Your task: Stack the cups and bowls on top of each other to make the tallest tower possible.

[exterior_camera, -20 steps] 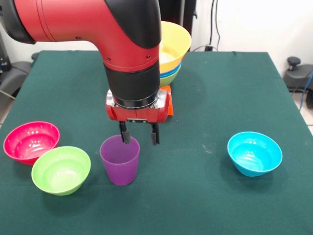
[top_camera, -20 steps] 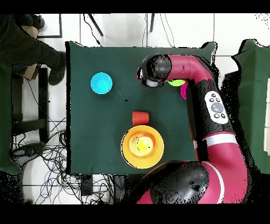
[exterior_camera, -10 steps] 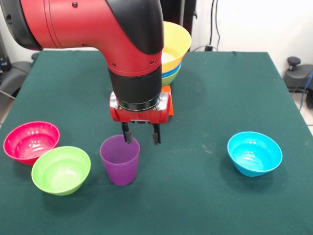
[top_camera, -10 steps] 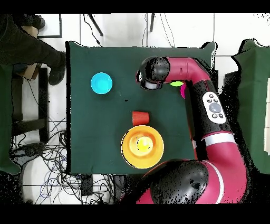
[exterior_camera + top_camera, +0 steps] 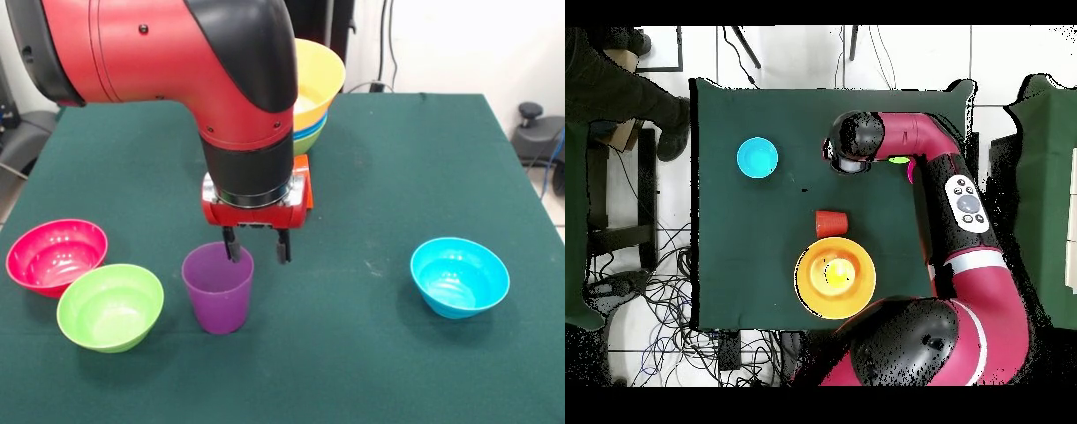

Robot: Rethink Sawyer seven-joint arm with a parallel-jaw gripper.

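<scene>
The smooth purple cup [image 5: 218, 290] stands upright at the table's front. My gripper [image 5: 257, 248] is open just above its right rim, one finger [image 5: 231, 246] inside the cup and the other outside. The ribbed orange-red cup [image 5: 305, 181] lies behind the gripper and also shows in the overhead view [image 5: 830, 223]. The tower [image 5: 315, 84] of nested bowls stands at the back, with the wide orange-yellow bowl [image 5: 835, 278] on top and blue and green rims below. I cannot clearly make out the yellow cup.
A pink-red bowl [image 5: 56, 255] and a green bowl [image 5: 110, 306] sit side by side at the front left. A light-blue bowl [image 5: 459, 276] stands alone at the front right. A person's legs [image 5: 625, 95] show beside the table in the overhead view.
The arm has edged slightly right and down over the purple cup's rim. The cup has shifted a touch to the right. The fingers stay apart.
</scene>
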